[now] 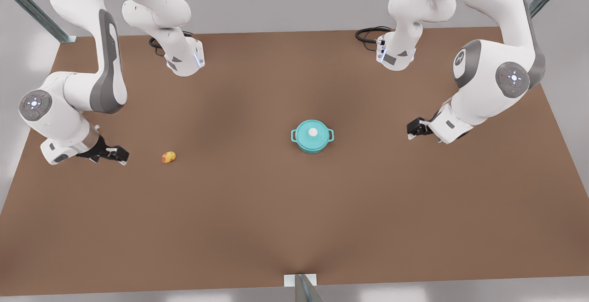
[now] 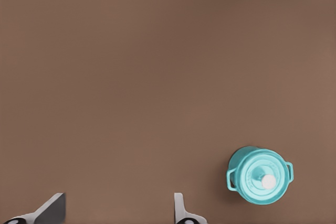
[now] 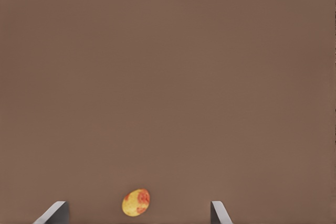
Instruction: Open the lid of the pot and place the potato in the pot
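We find the pot lid (image 1: 313, 132) seated on the pot (image 1: 312, 144) at mid-table; the potato (image 1: 169, 157) lies well apart toward the front view's left. Our right gripper (image 1: 120, 156) hangs just beside the potato, fingers spread wide and empty; our left gripper (image 1: 411, 132) waits near the pot, likewise wide and empty. We judge two risks: the small white knob (image 2: 269, 181) may slip from a misaligned pinch; the rounded potato may roll if one finger touches first.
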You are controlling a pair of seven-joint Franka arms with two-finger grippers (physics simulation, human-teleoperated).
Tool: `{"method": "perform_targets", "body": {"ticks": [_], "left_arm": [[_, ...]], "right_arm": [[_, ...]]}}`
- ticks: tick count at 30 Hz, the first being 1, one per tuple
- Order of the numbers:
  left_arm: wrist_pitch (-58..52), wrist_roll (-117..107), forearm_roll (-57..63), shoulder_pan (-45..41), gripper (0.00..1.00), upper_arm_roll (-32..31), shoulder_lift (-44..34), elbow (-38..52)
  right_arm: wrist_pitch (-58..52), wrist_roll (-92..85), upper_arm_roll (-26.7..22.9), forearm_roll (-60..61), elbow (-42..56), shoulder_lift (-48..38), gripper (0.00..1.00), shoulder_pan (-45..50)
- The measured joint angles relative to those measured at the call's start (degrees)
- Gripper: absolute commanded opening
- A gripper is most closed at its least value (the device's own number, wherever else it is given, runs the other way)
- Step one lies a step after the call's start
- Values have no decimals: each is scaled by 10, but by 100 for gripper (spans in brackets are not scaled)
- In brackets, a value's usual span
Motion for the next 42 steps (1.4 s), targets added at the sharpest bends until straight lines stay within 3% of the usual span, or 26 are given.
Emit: {"method": "perform_targets", "body": {"ticks": [5,9,14,22,30,42], "left_arm": [[13,-6,-1,5,100,-47,17,25],[21,-60,52,-166,100,-71,96,61],[98,-177,108,-279,100,-74,133,-15],[252,-331,128,-280,100,-70,136,-154],[354,-424,136,-286,100,-71,146,-200],[405,-507,159,-293,100,-71,181,-213]], "right_arm": [[-6,13,-5,2,-6,21,100,-2],[-26,27,-7,4,-16,29,100,-24],[27,64,-2,6,-140,-4,100,-16],[187,172,0,12,-237,19,100,-7],[292,273,1,14,-247,73,100,12],[375,366,1,14,-283,115,100,21]]}}
